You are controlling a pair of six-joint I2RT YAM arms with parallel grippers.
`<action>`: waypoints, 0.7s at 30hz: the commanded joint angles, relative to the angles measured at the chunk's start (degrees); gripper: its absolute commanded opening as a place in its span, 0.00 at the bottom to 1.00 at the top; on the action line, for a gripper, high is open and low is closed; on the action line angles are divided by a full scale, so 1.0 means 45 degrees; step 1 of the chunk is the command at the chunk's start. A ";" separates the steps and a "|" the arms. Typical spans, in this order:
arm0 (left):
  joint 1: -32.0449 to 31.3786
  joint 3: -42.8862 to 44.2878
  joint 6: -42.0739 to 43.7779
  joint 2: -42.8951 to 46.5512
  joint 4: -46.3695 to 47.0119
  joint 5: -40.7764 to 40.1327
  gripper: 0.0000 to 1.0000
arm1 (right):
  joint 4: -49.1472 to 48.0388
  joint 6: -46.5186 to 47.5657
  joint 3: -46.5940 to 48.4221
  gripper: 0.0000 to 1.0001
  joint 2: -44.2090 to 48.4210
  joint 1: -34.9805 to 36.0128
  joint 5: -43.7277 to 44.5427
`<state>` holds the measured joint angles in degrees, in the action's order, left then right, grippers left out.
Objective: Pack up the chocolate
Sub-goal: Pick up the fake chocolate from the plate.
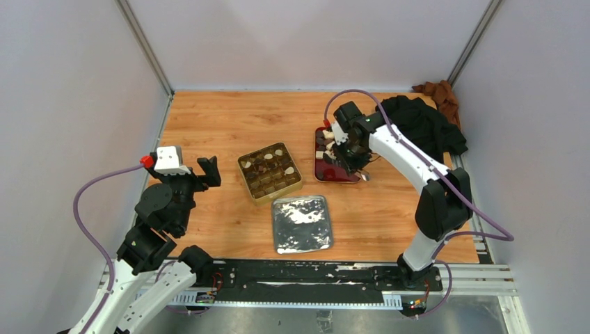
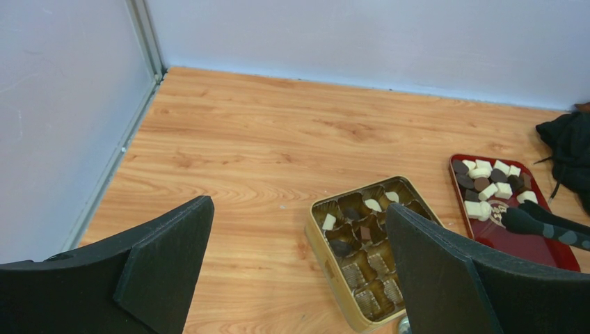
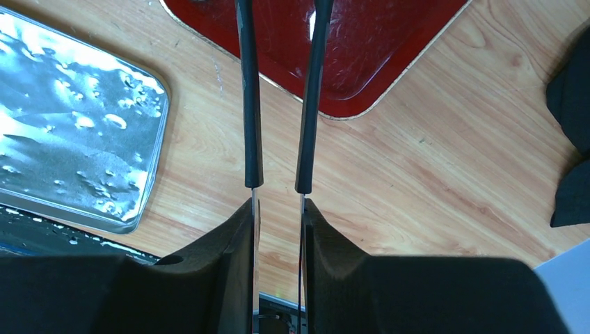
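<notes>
Black pads of the right end effector (image 3: 278, 209) pinch narrowly on a pair of black-sleeved tongs (image 3: 248, 104), whose tips reach over the red tray (image 3: 389, 62). Cream-white and dark brown chocolate (image 2: 482, 175) lies clustered at that tray's far end. Left of it, the gold tin (image 2: 316, 243) holds a few more pieces in its far compartments. A silver lid (image 1: 301, 223) lies flat on the counter (image 1: 229, 125) just in front of the tin. The left end effector (image 2: 299, 212) hangs wide apart above the counter's left side, holding nothing.
</notes>
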<state>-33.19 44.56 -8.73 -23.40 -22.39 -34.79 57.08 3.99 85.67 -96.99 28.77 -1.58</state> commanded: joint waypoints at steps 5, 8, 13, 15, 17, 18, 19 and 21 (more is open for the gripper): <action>0.0086 -0.0116 0.0046 -0.0053 0.0253 -0.0079 1.00 | 0.0627 -0.0359 0.0617 0.25 0.0680 0.0849 0.0198; 0.0072 -0.0116 0.0045 -0.0047 0.0269 -0.0077 1.00 | 0.0655 -0.0425 0.0810 0.25 0.0694 0.1236 0.0157; 0.0105 -0.0116 0.0017 -0.0054 0.0276 -0.0024 1.00 | 0.0670 -0.0599 0.1219 0.25 0.0525 0.2032 0.0222; 0.0091 -0.0116 0.0007 -0.0049 0.0283 -0.0009 1.00 | 0.0702 -0.0650 0.1410 0.25 0.0405 0.2377 0.0254; 0.0091 -0.0116 0.0007 -0.0054 0.0277 -0.0014 1.00 | 0.0743 -0.0667 0.1640 0.25 0.0252 0.2667 0.0272; 0.0108 -0.0116 0.0007 -0.0052 0.0258 -0.0005 1.00 | 0.0784 -0.0671 0.1743 0.25 0.0168 0.2773 0.0274; 0.0091 -0.0116 0.0007 -0.0054 0.0270 -0.0006 1.00 | 0.0816 -0.0672 0.1898 0.25 0.0061 0.2903 0.0289; 0.0090 -0.0116 0.0007 -0.0054 0.0265 0.0011 1.00 | 0.0850 -0.0686 0.2072 0.25 -0.0101 0.3132 0.0307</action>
<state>-33.12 44.56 -8.73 -23.40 -22.39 -34.74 58.61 1.87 92.12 -95.83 40.60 -1.28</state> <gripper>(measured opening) 0.999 0.295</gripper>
